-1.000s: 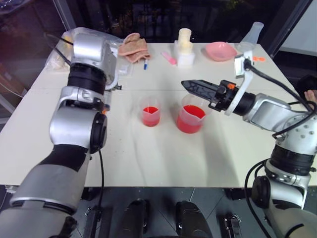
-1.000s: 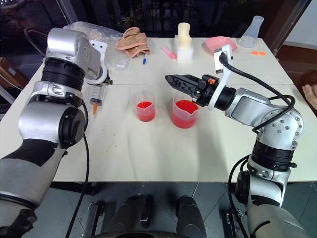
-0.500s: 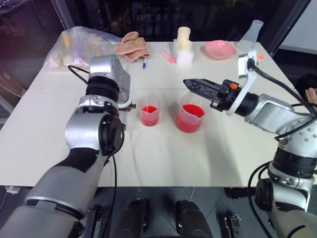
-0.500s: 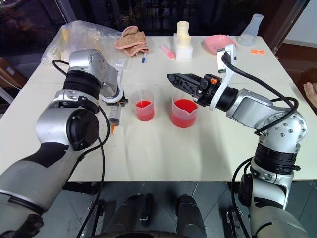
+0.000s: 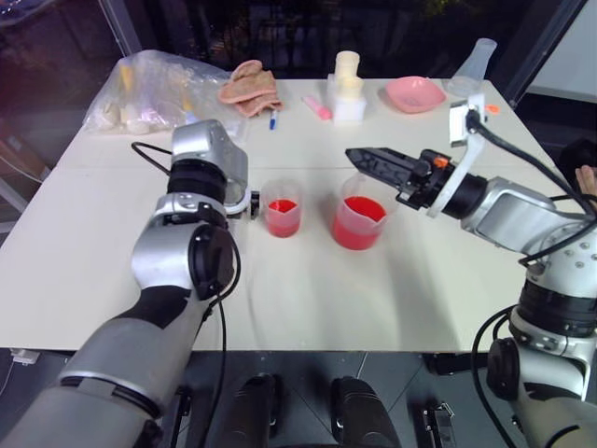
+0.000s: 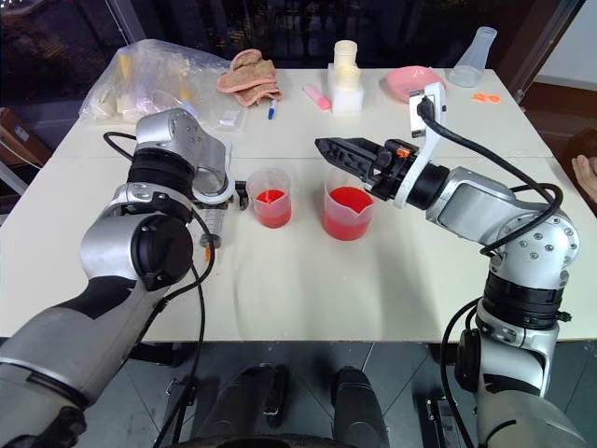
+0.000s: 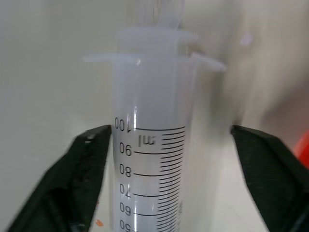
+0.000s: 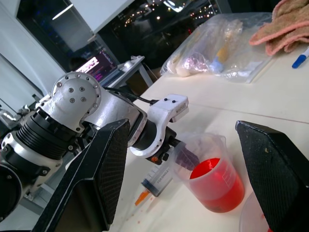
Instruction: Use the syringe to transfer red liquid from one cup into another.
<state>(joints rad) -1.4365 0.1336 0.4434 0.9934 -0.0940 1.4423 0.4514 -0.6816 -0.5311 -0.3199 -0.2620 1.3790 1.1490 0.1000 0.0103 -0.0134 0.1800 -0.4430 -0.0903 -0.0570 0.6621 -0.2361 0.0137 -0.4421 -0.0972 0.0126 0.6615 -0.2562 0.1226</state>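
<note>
Both arms: silver-grey metal shells with black ring joints, rounded cylindrical segments. Left arm's elbow housing (image 6: 147, 250) has a black circular cap; black cable loops along it down past the table edge. Left wrist shell (image 8: 76, 100) is a silver dome with small dark screw holes in a ring; white plastic bracket (image 8: 166, 107) beyond it. Right arm (image 5: 522, 217) carries a white camera mount (image 5: 461, 123) with a thick black cable running back to the shoulder; small orange part (image 5: 436, 161) by the black gripper base. Both grippers have matte black wedge-shaped fingers (image 8: 112, 169), finely textured.
</note>
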